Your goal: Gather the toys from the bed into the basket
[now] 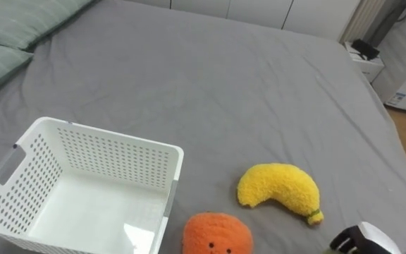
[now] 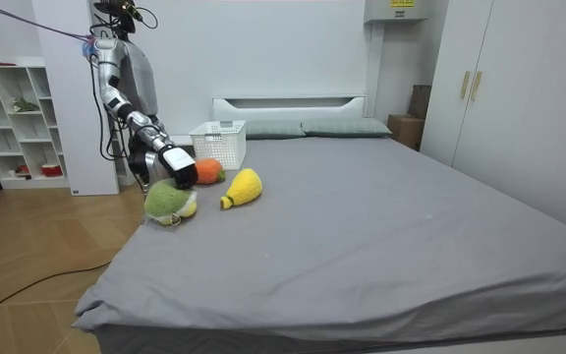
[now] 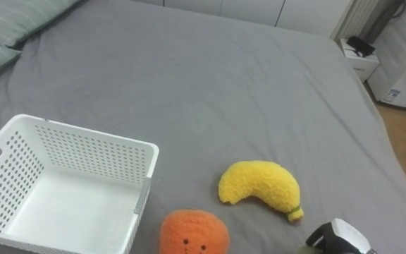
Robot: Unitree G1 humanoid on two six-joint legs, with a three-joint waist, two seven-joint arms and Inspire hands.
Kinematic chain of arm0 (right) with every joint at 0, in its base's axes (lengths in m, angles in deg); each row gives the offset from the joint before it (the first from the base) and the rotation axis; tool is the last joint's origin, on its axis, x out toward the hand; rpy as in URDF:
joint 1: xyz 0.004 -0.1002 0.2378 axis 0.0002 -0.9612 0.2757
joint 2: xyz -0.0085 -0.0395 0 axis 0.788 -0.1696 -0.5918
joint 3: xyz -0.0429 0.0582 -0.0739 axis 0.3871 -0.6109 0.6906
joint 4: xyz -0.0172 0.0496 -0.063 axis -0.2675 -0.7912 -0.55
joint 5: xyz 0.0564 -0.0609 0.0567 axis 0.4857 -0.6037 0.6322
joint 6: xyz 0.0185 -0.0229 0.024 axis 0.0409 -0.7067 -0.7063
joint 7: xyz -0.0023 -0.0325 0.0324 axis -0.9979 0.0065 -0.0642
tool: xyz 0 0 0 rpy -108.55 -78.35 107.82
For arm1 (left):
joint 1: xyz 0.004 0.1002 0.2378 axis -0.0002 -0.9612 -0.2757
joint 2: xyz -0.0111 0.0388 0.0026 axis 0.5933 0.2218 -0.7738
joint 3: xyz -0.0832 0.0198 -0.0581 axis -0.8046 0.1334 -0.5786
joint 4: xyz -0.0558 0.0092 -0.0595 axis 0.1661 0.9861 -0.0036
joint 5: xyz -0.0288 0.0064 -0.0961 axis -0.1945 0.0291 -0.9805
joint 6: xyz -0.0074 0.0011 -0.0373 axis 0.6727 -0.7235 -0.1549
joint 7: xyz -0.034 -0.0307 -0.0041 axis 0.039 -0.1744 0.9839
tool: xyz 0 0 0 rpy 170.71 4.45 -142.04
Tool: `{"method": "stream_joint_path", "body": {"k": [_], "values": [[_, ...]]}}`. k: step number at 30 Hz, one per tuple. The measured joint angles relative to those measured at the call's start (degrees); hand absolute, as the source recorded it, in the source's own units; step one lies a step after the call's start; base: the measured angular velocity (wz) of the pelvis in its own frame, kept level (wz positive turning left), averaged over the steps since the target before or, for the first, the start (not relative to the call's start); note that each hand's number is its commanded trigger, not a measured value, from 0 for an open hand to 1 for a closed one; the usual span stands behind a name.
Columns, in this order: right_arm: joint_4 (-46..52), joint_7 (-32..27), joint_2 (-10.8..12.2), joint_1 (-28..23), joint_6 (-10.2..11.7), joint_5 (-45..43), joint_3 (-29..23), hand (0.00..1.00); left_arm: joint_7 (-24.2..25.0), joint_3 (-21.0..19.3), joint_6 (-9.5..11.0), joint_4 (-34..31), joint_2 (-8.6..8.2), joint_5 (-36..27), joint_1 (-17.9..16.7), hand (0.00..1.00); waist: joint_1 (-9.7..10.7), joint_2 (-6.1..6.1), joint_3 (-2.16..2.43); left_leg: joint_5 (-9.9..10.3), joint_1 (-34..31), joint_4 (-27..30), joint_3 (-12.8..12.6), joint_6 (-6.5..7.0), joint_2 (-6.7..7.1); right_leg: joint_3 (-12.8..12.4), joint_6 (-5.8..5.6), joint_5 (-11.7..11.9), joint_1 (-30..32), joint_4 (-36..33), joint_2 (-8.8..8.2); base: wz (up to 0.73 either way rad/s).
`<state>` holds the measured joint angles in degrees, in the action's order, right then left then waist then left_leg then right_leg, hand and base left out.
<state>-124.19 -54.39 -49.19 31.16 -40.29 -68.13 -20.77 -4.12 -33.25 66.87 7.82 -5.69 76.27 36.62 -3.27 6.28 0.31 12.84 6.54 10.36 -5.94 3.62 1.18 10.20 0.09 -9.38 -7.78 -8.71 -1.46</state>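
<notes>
Pillows (image 1: pixel 4 32) in pale green lie at the far left of the eye views, at the head of the grey bed (image 1: pixel 224 77). Next comes the white perforated basket (image 1: pixel 104 135), upright on the sheet at the lower left with nothing inside. Just right of its near corner sits the round orange plush toy (image 1: pixel 217 235), close to the basket wall, though I cannot tell whether they touch. Further right lies the yellow banana plush (image 1: pixel 279 189), flat on the cover, a little apart from the orange one, its stem end pointing to the lower right.

At the lower right corner the right hand (image 2: pixel 182 168) comes into the eye views, low over the bed's near edge. From the room view, the robot stands beside the bed on that view's left, near the headboard end. Its right arm reaches down and forward, so the hand hangs just above a green plush toy (image 2: pixel 169 201). This toy rests on the sheet at the bed's edge, near the orange toy and the banana. The hand's fingers are partly open and closing; I cannot tell whether they touch the green toy. All three toys lie on the bed outside the basket.
</notes>
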Motion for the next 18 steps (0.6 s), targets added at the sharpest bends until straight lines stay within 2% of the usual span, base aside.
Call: {"method": "stream_joint_path", "body": {"k": [11,18], "values": [[-1.7,0.3,0.0,0.0,0.0,0.1,0.0,1.0,0.0,0.0,0.0,-0.1,-0.05,0.0,-0.1,0.0,0.0,-0.75,0.19,0.0,0.1,0.1,0.0,0.01,0.0,0.1,0.01,0.0,-0.1,-0.2,0.01,0.0],[-1.7,0.4,0.0,0.0,0.1,-0.1,0.0,1.0,0.0,0.0,0.0,-0.6,-0.02,0.0,-0.1,0.0,0.1,-0.5,0.14,0.0,0.1,0.1,0.0,0.04,0.0,0.0,0.01,0.0,-0.1,-0.3,-0.01,0.0]]}}
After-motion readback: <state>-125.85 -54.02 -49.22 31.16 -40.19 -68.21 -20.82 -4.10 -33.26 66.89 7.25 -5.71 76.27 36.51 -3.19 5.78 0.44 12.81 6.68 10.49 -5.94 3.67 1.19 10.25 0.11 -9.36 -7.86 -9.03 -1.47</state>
